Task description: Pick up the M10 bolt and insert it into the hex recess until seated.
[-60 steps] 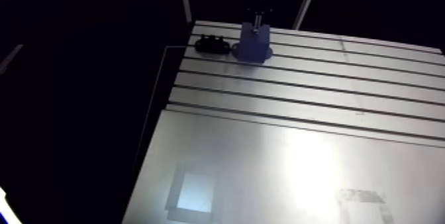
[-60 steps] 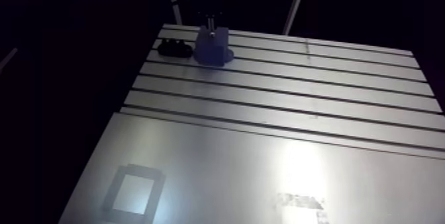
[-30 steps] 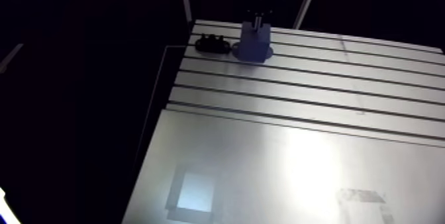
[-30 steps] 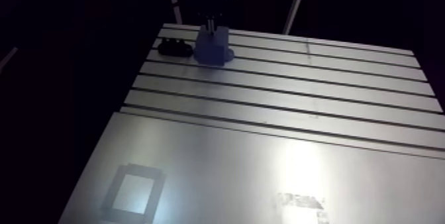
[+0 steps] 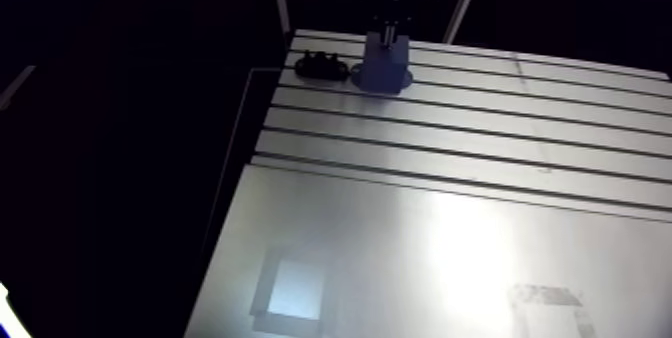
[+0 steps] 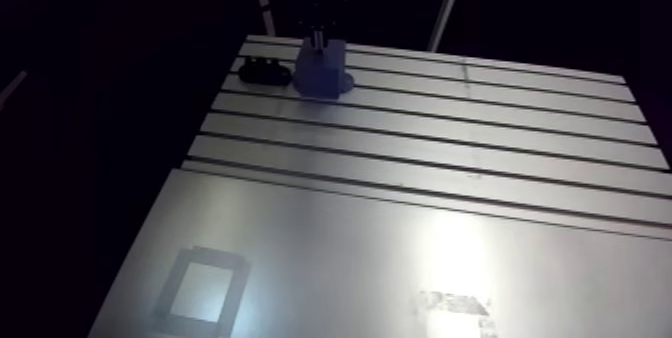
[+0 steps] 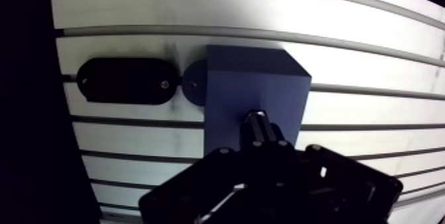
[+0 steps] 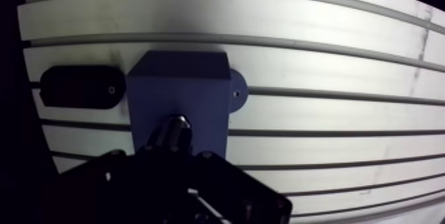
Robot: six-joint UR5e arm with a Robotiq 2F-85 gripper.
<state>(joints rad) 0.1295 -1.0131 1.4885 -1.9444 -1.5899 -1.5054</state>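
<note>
A blue block (image 7: 255, 84) with a round base flange stands at the far left corner of the slotted table (image 5: 450, 142). In the wrist view my gripper (image 7: 259, 142) hangs right above the block, shut on the M10 bolt (image 7: 254, 123). The bolt's shiny end points down at the block's top face. The hex recess is hidden behind the bolt and fingers. In the arm view the gripper (image 5: 388, 24) comes down over the block (image 5: 384, 65), and a bright sliver of bolt shows just above it.
A black oval holder (image 7: 126, 81) lies on the table close beside the block, seen in the arm view as the black holder (image 5: 320, 65) near the table's left edge. A flat plate (image 5: 430, 262) covers the near part of the table.
</note>
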